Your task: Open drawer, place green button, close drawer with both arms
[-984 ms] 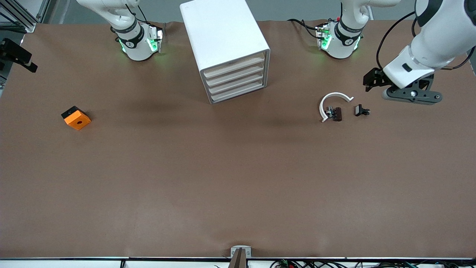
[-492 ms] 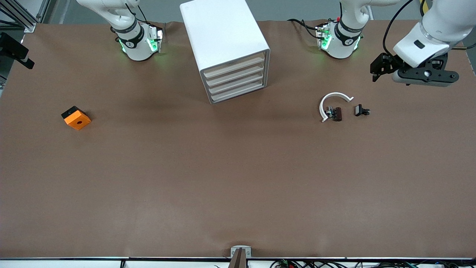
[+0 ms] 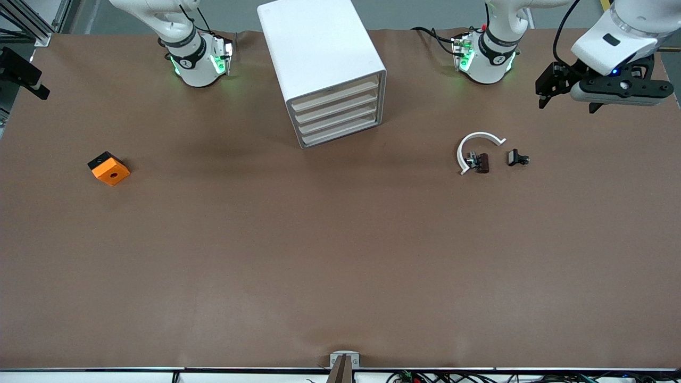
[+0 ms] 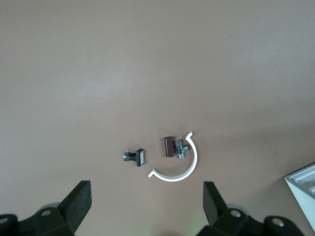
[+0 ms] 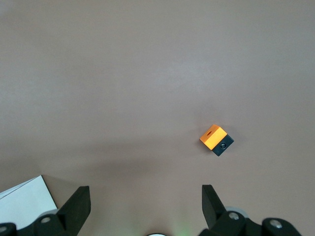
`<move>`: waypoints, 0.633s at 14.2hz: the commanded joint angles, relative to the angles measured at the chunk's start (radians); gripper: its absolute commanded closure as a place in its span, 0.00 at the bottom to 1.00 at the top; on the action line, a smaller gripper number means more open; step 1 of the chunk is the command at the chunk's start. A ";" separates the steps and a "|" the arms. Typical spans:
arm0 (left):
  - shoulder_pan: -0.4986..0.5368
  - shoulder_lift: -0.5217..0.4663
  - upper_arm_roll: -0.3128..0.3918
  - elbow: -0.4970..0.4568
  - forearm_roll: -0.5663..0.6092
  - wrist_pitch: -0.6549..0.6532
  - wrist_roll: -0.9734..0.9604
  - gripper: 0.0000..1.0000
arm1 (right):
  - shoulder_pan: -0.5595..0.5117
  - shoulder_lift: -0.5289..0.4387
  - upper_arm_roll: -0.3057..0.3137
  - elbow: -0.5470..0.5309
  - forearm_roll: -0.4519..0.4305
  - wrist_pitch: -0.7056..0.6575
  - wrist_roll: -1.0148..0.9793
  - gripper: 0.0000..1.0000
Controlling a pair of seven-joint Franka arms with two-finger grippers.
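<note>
1. The cabinet (image 3: 314,48) is my landmark. Its lowest drawer (image 3: 340,133) sits flush with the three above it, so it is shut.
2. I can't find the button in any view (it may be inside the drawer, but I can't tell).
3. The left gripper (image 4: 147,196) hangs over the table (image 3: 340,255) toward the left arm's end from the cabinet. Its fingers are spread wide with nothing between them. Below it lie the clips (image 4: 170,146) and the white strip (image 4: 184,169).
4. The right gripper (image 5: 145,201) is likewise spread and empty. It hovers toward the right arm's end from the cabinet, above the orange cube (image 5: 216,139).
5. I'd expect the button to be light, hard and easy to flick away, so I'd pinch its dark body across the sides.
6. The drawer should slide easily, but the cabinet may shift. I'd hook the front's edge and brace the cabinet with the other arm.
</note>
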State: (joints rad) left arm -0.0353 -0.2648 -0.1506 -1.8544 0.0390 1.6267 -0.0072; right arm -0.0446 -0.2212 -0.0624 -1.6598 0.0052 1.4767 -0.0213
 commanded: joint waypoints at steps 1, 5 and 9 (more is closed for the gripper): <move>0.044 -0.017 0.002 0.003 -0.022 -0.010 0.033 0.00 | -0.003 -0.017 0.004 -0.014 0.007 0.013 -0.002 0.00; 0.048 -0.022 0.005 0.011 -0.022 -0.045 0.033 0.00 | -0.003 -0.018 0.003 -0.015 0.007 0.011 -0.015 0.00; 0.049 -0.024 0.008 0.031 -0.044 -0.051 0.029 0.00 | -0.003 -0.018 0.003 -0.015 0.007 0.008 -0.026 0.00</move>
State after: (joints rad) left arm 0.0030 -0.2755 -0.1425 -1.8394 0.0207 1.6019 0.0033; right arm -0.0446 -0.2212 -0.0617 -1.6601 0.0052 1.4790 -0.0332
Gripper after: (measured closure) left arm 0.000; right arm 0.000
